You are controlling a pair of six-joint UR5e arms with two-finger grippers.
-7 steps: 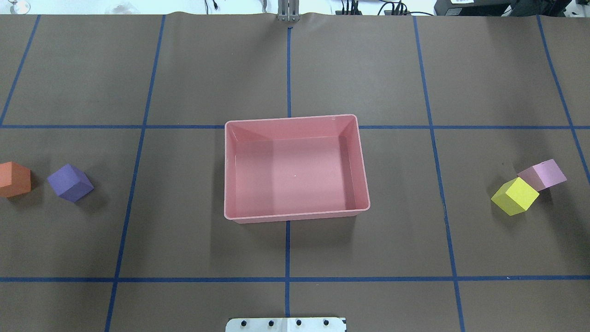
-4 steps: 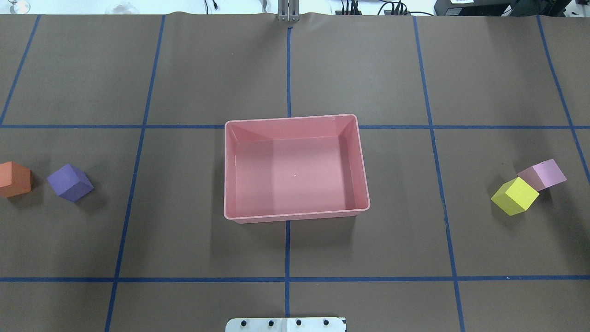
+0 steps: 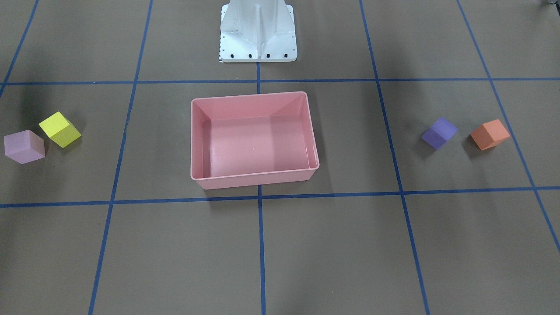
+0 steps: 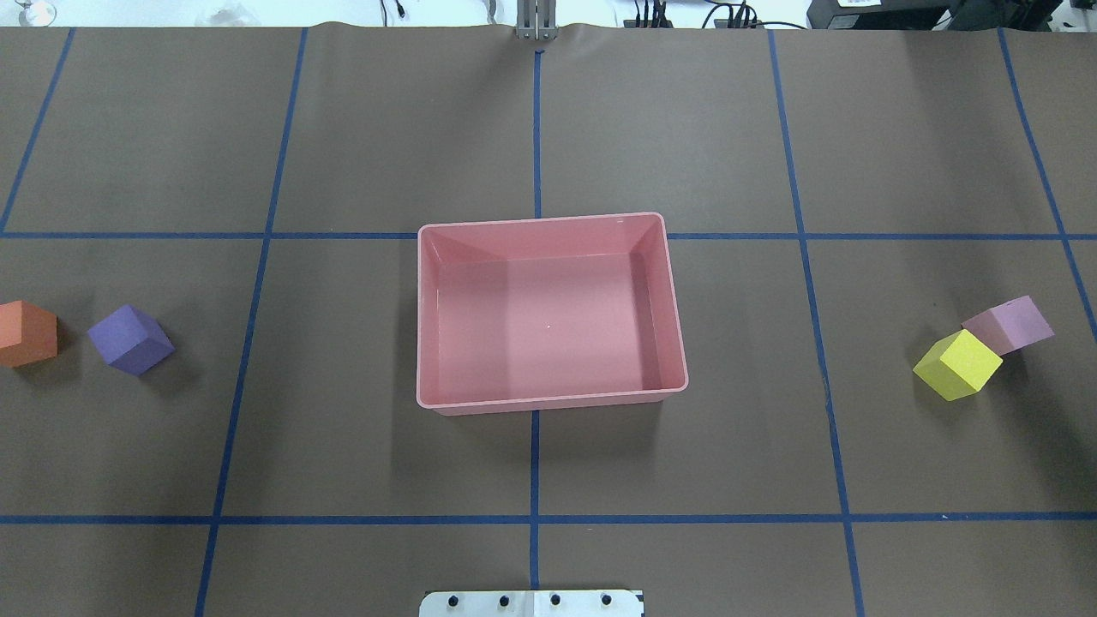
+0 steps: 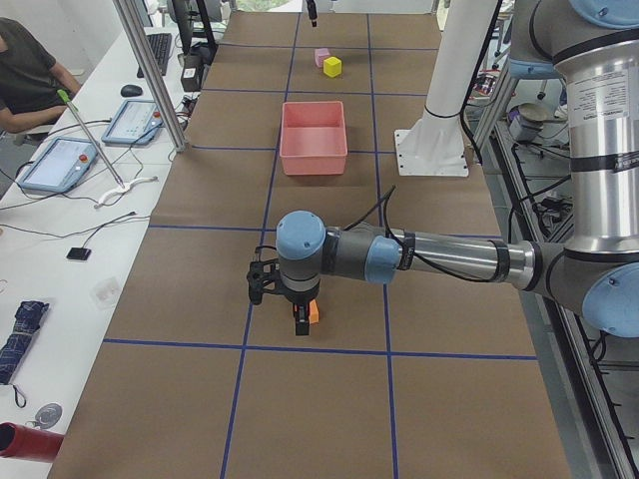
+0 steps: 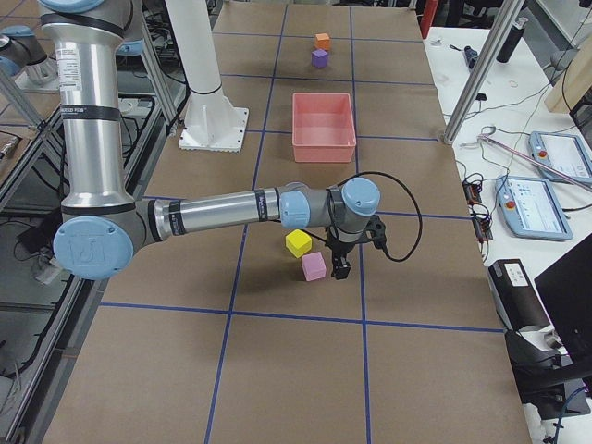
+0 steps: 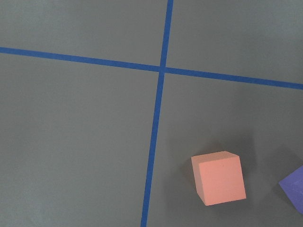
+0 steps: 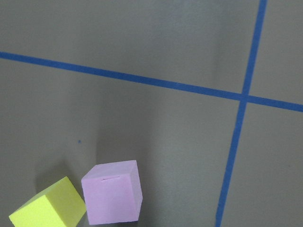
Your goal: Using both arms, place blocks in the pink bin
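The left gripper [image 5: 301,325] is high above the orange block [image 5: 314,312]; the right gripper [image 6: 341,269] is well above the light pink block [image 6: 314,266]. I cannot tell how wide either claw stands.

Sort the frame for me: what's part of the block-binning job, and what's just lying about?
Job:
pink bin
orange block
purple block
yellow block
light pink block
left gripper
right gripper

Lying about:
tablet
computer mouse
folded umbrella
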